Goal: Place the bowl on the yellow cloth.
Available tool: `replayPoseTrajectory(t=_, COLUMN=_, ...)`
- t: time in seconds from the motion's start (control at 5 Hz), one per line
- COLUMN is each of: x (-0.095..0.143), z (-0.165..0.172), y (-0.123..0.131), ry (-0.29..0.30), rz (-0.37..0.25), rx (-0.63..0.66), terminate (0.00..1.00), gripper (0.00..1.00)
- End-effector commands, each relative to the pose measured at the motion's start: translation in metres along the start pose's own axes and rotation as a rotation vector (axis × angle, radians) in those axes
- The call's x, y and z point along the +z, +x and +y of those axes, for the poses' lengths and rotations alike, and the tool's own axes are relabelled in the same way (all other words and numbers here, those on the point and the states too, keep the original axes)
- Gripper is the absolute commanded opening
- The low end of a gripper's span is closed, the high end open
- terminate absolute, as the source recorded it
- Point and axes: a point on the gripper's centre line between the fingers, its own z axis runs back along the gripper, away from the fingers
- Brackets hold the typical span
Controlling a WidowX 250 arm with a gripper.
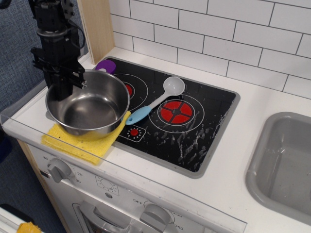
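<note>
The shiny steel bowl (pixel 88 108) sits upright over the yellow cloth (pixel 82 143) at the front left corner of the counter, covering most of it. Whether it rests on the cloth or hangs just above it I cannot tell. My black gripper (pixel 62 88) comes down from above and is shut on the bowl's far left rim. Only the cloth's front and right edges show around the bowl.
A spoon (pixel 156 100) with a white head and blue handle lies across the black stovetop (pixel 194 131). A purple item (pixel 105 66) lies behind the bowl. A grey sink (pixel 286 165) is at the right. Knobs (pixel 59 169) line the front panel.
</note>
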Motion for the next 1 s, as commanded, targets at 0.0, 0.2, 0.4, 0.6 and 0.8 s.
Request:
replayPoseTrajectory(t=0.0, x=0.022, z=0.006, y=-0.007, ry=0.053, rz=-0.068, rx=0.012, terminate=0.0, gripper=1.0)
replayPoseTrajectory(t=0.2, x=0.048, z=0.006, y=-0.014, ry=0.075, rz=-0.167, rx=0.026, terminate=0.0, gripper=1.0)
replayPoseTrajectory(t=0.4, x=0.065, z=0.007, y=-0.015, ry=0.068, rz=-0.224, rx=0.034, terminate=0.0, gripper=1.0)
replayPoseTrajectory(t=0.6, x=0.068, z=0.003, y=-0.009, ry=0.046, rz=-0.223, rx=0.035, terminate=0.0, gripper=1.0)
replayPoseTrajectory(t=0.8, x=0.059, z=-0.003, y=-0.002, ry=0.032, rz=-0.173, rx=0.046, terminate=0.0, gripper=1.0)
